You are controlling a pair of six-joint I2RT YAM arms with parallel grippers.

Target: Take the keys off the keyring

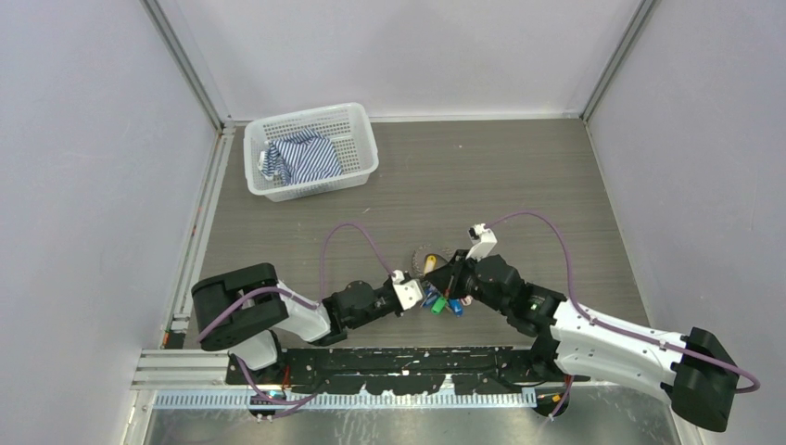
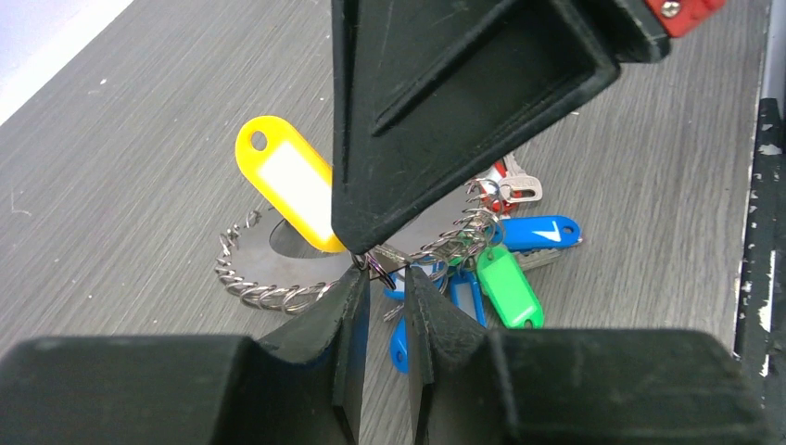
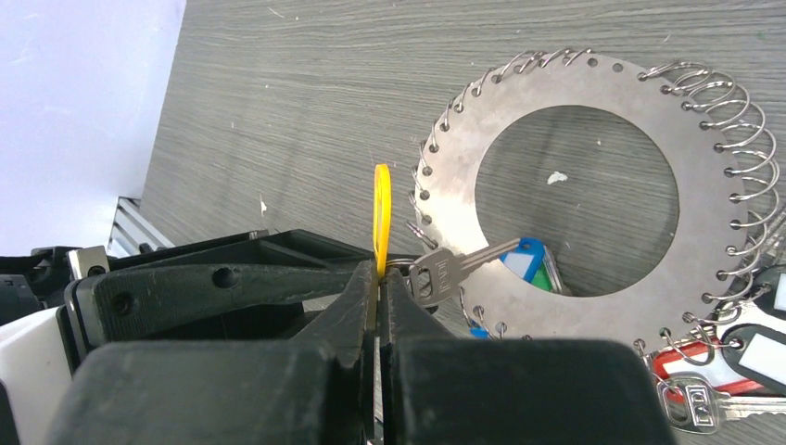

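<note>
The keyring [image 3: 704, 241] is a flat metal disc with a big hole, lying on the table and fringed with small wire rings [image 2: 264, 295]. My right gripper [image 3: 380, 276] is shut on a yellow tag [image 3: 382, 218], held on edge, with its silver key [image 3: 445, 272] hanging beside the fingertips. From the left wrist the yellow tag [image 2: 283, 181] sticks out under the right finger [image 2: 445, 102]. My left gripper [image 2: 386, 271] faces it tip to tip, jaws narrowly apart, a small wire ring at its mouth. Green [image 2: 508, 286] and blue [image 2: 538, 232] tagged keys lie bunched just beyond.
A white mesh basket [image 1: 357, 125] holding a striped cloth [image 1: 301, 159] stands at the back left. Both arms meet at the keyring [image 1: 428, 257] near the table's front middle. A black rail [image 1: 371, 357] runs along the near edge. Red-tagged keys [image 3: 704, 371] lie by the disc.
</note>
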